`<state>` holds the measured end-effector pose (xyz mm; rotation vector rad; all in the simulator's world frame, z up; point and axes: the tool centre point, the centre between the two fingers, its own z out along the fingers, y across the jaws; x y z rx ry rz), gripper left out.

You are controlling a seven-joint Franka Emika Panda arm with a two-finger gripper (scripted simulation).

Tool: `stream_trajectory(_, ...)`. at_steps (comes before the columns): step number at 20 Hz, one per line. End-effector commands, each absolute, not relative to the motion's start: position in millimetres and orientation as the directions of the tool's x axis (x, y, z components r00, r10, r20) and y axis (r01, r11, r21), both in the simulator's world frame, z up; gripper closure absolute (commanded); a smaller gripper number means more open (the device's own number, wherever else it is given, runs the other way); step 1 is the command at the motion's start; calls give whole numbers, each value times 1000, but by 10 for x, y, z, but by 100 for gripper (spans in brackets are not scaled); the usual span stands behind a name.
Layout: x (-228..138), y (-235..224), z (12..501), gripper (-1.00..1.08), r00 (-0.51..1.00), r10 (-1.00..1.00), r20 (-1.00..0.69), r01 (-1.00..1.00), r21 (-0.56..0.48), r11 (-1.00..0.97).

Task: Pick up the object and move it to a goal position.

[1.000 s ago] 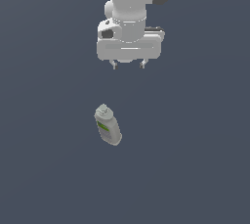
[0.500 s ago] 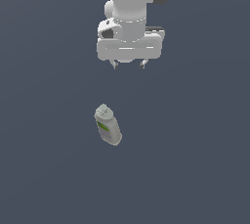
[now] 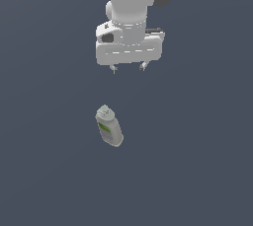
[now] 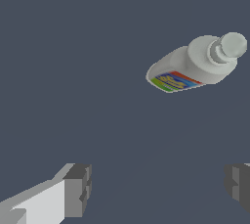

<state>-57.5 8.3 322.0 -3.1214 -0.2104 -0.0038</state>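
Observation:
The object, a small pale grey-white bottle with a round cap and green label, rests on the dark floor in the exterior view, its cap pointing toward the arm. My gripper hangs above and beyond it, a little toward the exterior view's right, not touching it. Its two short fingertips stand wide apart with nothing between them. In the wrist view the bottle shows its cap and a colourful label, off to one side of the open gripper, whose grey pads frame bare floor.
A plain dark grey-blue floor fills both views. The white arm rises above the gripper and out of the exterior view. Nothing else shows.
The gripper has shifted slightly toward the exterior view's left and a touch lower. The bottle has not moved.

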Motion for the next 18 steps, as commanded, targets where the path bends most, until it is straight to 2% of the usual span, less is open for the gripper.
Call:
stream_trajectory(1,-521,57,3212,-92,985,173,4,173,-12,-985)
stream_trajectory(18,-29,-221,3092,-92,850,527,4,527,-4,-850)
